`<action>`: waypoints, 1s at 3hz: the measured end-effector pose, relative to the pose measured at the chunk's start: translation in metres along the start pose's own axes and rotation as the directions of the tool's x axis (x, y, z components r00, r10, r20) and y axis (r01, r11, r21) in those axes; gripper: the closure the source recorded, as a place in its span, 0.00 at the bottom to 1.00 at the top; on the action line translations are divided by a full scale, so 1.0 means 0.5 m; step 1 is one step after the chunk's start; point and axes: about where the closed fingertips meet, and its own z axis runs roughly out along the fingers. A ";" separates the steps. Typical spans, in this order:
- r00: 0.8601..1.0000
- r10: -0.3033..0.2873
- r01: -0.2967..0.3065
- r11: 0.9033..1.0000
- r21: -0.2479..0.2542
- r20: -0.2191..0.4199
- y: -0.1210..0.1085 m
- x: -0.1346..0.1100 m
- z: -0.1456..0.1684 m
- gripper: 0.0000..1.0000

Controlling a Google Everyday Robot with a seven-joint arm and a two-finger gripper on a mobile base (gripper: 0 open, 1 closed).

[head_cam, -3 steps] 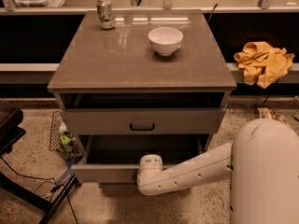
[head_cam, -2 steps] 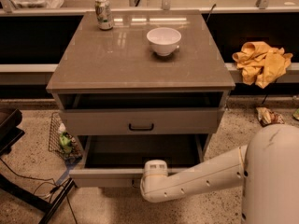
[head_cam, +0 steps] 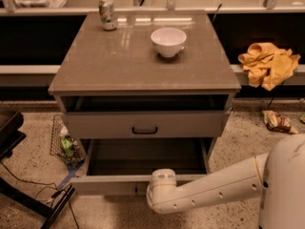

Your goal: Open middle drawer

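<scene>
The middle drawer (head_cam: 109, 185) is pulled well out of the grey-beige cabinet, and its wide shallow box (head_cam: 143, 159) looks empty. The top drawer (head_cam: 144, 124), with a small black bar handle, stands slightly out above it. The lowest drawer is hidden beneath the open one. My gripper (head_cam: 142, 191) is at the middle drawer's front, about where its handle sits, mostly hidden behind my white wrist (head_cam: 162, 190). My white arm (head_cam: 224, 187) reaches in from the lower right.
On the cabinet top (head_cam: 119, 66) stand a white bowl (head_cam: 168, 41) and a can (head_cam: 107, 13). A wire basket with litter (head_cam: 64, 144) stands left of the cabinet and black equipment with cables (head_cam: 14, 175) lies at far left. A yellow cloth (head_cam: 268, 63) and a wrapper (head_cam: 278, 121) lie at right.
The middle drawer has slid a little further out toward me, and my wrist has drawn back with its front. The top drawer, bowl and can stayed in place.
</scene>
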 end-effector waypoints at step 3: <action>1.000 0.000 0.000 1.000 0.000 0.000 -0.003 -0.014 0.003 1.00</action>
